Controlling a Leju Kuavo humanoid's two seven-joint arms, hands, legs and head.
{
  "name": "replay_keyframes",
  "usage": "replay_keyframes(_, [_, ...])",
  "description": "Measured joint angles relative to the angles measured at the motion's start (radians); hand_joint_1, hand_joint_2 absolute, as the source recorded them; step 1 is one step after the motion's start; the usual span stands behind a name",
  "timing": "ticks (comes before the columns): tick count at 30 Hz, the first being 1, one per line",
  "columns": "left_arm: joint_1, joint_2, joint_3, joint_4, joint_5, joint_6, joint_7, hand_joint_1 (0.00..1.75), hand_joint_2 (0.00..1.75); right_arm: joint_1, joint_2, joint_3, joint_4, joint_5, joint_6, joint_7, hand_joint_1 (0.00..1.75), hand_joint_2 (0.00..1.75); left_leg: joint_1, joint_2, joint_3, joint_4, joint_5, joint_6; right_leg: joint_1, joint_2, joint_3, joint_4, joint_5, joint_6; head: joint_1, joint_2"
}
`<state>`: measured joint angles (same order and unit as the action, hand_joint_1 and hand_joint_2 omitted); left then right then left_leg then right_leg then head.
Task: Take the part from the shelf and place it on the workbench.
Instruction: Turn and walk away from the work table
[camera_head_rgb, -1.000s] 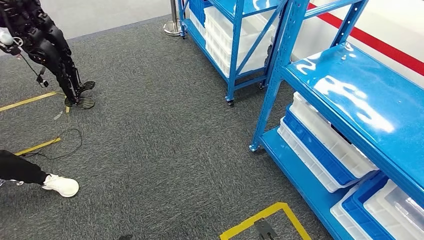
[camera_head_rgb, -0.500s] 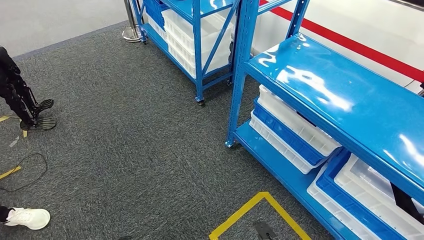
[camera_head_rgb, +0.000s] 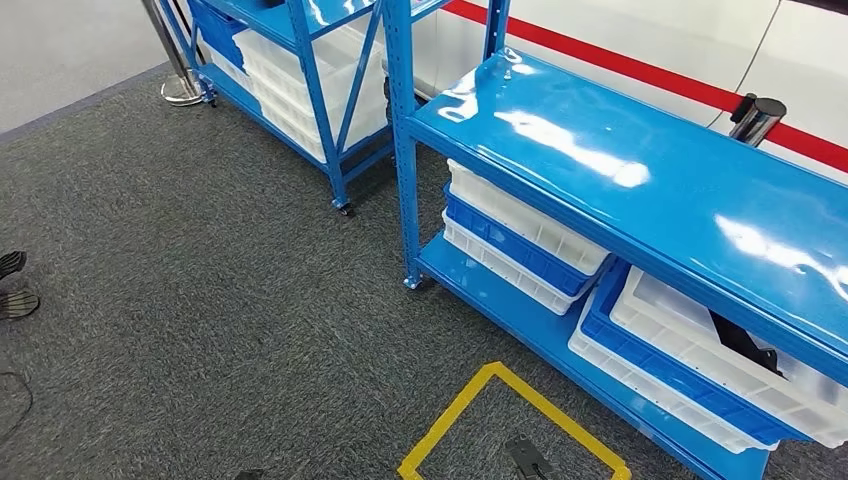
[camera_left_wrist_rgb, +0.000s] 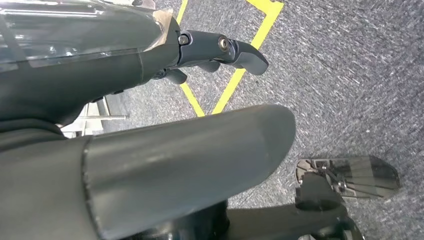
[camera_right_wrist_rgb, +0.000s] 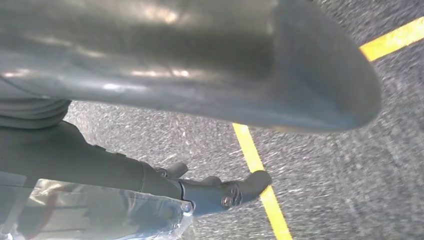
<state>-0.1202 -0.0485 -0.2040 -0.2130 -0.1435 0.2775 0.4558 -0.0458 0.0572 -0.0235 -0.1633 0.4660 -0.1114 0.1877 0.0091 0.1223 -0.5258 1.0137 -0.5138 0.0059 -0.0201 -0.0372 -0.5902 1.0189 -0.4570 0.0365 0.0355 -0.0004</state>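
The blue shelf unit (camera_head_rgb: 620, 170) stands on the right in the head view, its glossy top board bare. On its low board sit stacked white and blue bins (camera_head_rgb: 520, 240). A dark part (camera_head_rgb: 745, 345) lies in the white bin (camera_head_rgb: 690, 345) at the far right. My left hand (camera_left_wrist_rgb: 190, 160) hangs over the grey carpet with its dark fingers (camera_left_wrist_rgb: 225, 50) stretched out and nothing in them. My right hand (camera_right_wrist_rgb: 200, 60) hangs the same way, its fingers (camera_right_wrist_rgb: 225, 192) apart and holding nothing, above a yellow floor line.
A second blue shelf unit (camera_head_rgb: 300, 60) on castors, holding white bins, stands at the back left. A yellow tape square (camera_head_rgb: 480, 420) marks the carpet in front of me. A metal post base (camera_head_rgb: 185, 90) and a chrome post top (camera_head_rgb: 755, 115) flank the shelves. Dark feet (camera_head_rgb: 12, 285) show at the left edge.
The whole view has swung to the right: the shelves have slid left and closer in the picture, the person's shoe and all but the feet of the black robot legs have left it, and the bin with the dark part has come in.
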Motion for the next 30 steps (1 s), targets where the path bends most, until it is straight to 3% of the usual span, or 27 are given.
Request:
replay_keyframes(2, [0.000, -0.001, 0.000, 0.000, -0.003, 0.000, 0.000, 0.00, 0.00, 0.001, -0.002, -0.001, 0.000, -0.001, 0.000, 0.000, 0.00, 0.00, 0.007, -0.048, -0.024, 0.060, -0.043, -0.008, -0.006, 0.023, 0.003, -0.003, 0.004, -0.017, -0.002, 0.000])
replay_keyframes(4, [0.003, -0.001, 0.000, 0.000, -0.005, 0.000, 0.000, 0.00, 0.00, -0.001, -0.001, -0.002, 0.000, -0.001, 0.000, 0.001, 0.00, 0.00, 0.011, -0.105, -0.086, 0.189, -0.109, -0.011, -0.003, 0.048, 0.003, -0.004, 0.005, -0.031, -0.003, 0.000])
replay_keyframes(5, [0.005, -0.002, 0.000, 0.000, -0.005, -0.001, 0.000, 0.00, 0.00, -0.001, 0.000, -0.002, 0.000, -0.001, 0.000, 0.001, 0.00, 0.00, 0.011, -0.118, -0.120, 0.249, -0.130, -0.011, 0.000, 0.062, 0.003, -0.004, 0.005, -0.034, -0.004, 0.000])
replay_keyframes(6, [0.006, -0.002, 0.000, 0.001, -0.005, -0.001, 0.000, 0.00, 0.00, -0.001, 0.001, -0.002, 0.000, -0.001, 0.000, 0.001, 0.00, 0.00, 0.011, -0.123, -0.141, 0.281, -0.132, -0.010, 0.002, 0.077, 0.004, -0.004, 0.005, -0.034, -0.004, 0.000])
replay_keyframes(7, [0.007, -0.002, 0.000, 0.001, -0.006, -0.001, 0.000, 0.00, 0.00, 0.001, 0.001, -0.002, 0.000, -0.001, 0.000, 0.001, 0.00, 0.00, 0.011, -0.126, -0.146, 0.278, -0.113, -0.008, 0.004, 0.093, 0.005, -0.004, 0.005, -0.034, -0.004, 0.000])
replay_keyframes(8, [0.007, -0.002, 0.000, 0.001, -0.006, -0.001, 0.000, 0.00, 0.00, 0.002, 0.001, -0.002, 0.000, -0.001, 0.000, 0.001, 0.00, 0.00, 0.011, -0.129, -0.131, 0.236, -0.078, -0.006, 0.005, 0.108, 0.008, -0.003, 0.005, -0.034, -0.004, 0.000])
replay_keyframes(10, [0.006, -0.001, 0.000, 0.001, -0.006, -0.001, 0.000, 0.00, 0.00, 0.002, 0.001, -0.003, 0.000, -0.001, 0.000, 0.001, 0.00, 0.00, 0.012, -0.165, -0.074, 0.106, -0.004, 0.001, 0.008, 0.136, 0.010, -0.001, 0.004, -0.033, -0.004, 0.000])
replay_keyframes(12, [0.004, 0.000, 0.000, 0.001, -0.006, -0.001, -0.001, 0.00, 0.00, 0.001, 0.003, -0.003, 0.000, 0.000, 0.000, 0.000, 0.00, 0.00, 0.011, -0.196, -0.039, 0.029, 0.022, 0.004, 0.010, 0.160, 0.005, 0.002, 0.006, -0.026, -0.003, 0.000])
replay_keyframes(13, [0.003, 0.000, 0.000, 0.001, -0.006, 0.000, -0.002, 0.00, 0.00, 0.002, 0.004, -0.003, 0.000, 0.001, 0.000, 0.000, 0.00, 0.00, 0.008, -0.196, -0.036, 0.019, 0.021, 0.007, 0.010, 0.170, 0.000, 0.002, 0.007, -0.020, -0.003, 0.000])
replay_keyframes(14, [0.002, 0.000, 0.000, 0.001, -0.005, 0.000, -0.002, 0.00, 0.00, 0.004, 0.005, -0.003, 0.000, 0.002, 0.000, -0.001, 0.00, 0.00, 0.005, -0.184, -0.035, 0.016, 0.022, 0.012, 0.009, 0.181, -0.007, -0.001, 0.010, -0.013, -0.002, 0.000])
replay_keyframes(15, [0.001, 0.000, 0.000, 0.000, -0.005, 0.001, -0.002, 0.00, 0.00, 0.007, 0.004, -0.003, 0.000, 0.003, 0.001, -0.001, 0.00, 0.00, 0.003, -0.172, -0.033, 0.010, 0.027, 0.019, 0.008, 0.174, -0.013, 0.004, 0.009, -0.008, -0.003, 0.000])
replay_keyframes(17, [0.000, 0.000, 0.001, 0.000, -0.004, 0.002, -0.002, 0.00, 0.00, 0.009, 0.003, -0.003, 0.000, 0.007, 0.002, -0.001, 0.00, 0.00, 0.003, -0.147, -0.026, -0.004, 0.035, 0.034, 0.009, 0.124, -0.041, 0.052, -0.016, -0.006, 0.000, 0.000])
replay_keyframes(19, [0.003, -0.001, 0.001, 0.000, -0.002, 0.002, -0.002, 0.00, 0.00, 0.005, 0.004, -0.003, 0.000, 0.010, 0.003, -0.002, 0.00, 0.00, 0.002, -0.117, -0.024, -0.010, 0.037, 0.041, 0.009, 0.068, -0.097, 0.167, -0.067, -0.011, 0.005, 0.000])
replay_keyframes(21, [0.006, -0.001, 0.002, 0.000, -0.001, 0.002, -0.002, 0.00, 0.00, 0.003, 0.004, -0.003, 0.000, 0.012, 0.003, -0.002, 0.00, 0.00, 0.000, -0.086, -0.025, -0.010, 0.036, 0.043, 0.004, 0.053, -0.144, 0.264, -0.099, -0.005, 0.006, 0.000])
replay_keyframes(22, [0.007, -0.001, 0.002, 0.000, -0.001, 0.002, -0.002, 0.00, 0.00, 0.004, 0.003, -0.003, 0.000, 0.013, 0.003, -0.002, 0.00, 0.00, 0.000, -0.072, -0.026, -0.009, 0.035, 0.042, 0.000, 0.048, -0.142, 0.265, -0.094, 0.003, 0.005, 0.000])
replay_keyframes(24, [0.008, -0.002, 0.002, 0.000, -0.001, 0.002, -0.002, 0.00, 0.00, 0.006, 0.001, -0.003, 0.000, 0.014, 0.003, -0.002, 0.00, 0.00, 0.002, -0.049, -0.023, -0.008, 0.031, 0.035, -0.011, 0.028, -0.081, 0.161, -0.052, 0.025, 0.006, 0.000])
replay_keyframes(26, [0.008, -0.002, 0.003, 0.000, -0.001, 0.003, -0.002, 0.00, 0.00, 0.004, 0.002, -0.003, 0.000, 0.015, 0.003, -0.002, 0.00, 0.00, -0.001, -0.028, -0.018, -0.005, 0.023, 0.022, -0.013, -0.012, -0.012, 0.039, -0.018, 0.032, 0.005, 0.000])
replay_keyframes(28, [0.007, -0.002, 0.004, 0.000, -0.001, 0.003, -0.002, 0.00, 0.00, 0.002, 0.004, -0.003, 0.000, 0.016, 0.003, -0.003, 0.00, 0.00, -0.004, -0.010, -0.010, -0.004, 0.016, 0.008, -0.006, -0.023, 0.009, 0.003, -0.012, 0.019, 0.001, 0.000])
replay_keyframes(30, [0.005, -0.004, 0.005, 0.000, -0.001, 0.003, -0.002, 0.00, 0.00, 0.005, 0.002, -0.003, 0.000, 0.016, 0.003, -0.003, 0.00, 0.00, 0.002, 0.000, -0.002, -0.005, 0.011, -0.004, -0.006, -0.001, 0.009, 0.001, -0.010, 0.004, -0.002, 0.000])
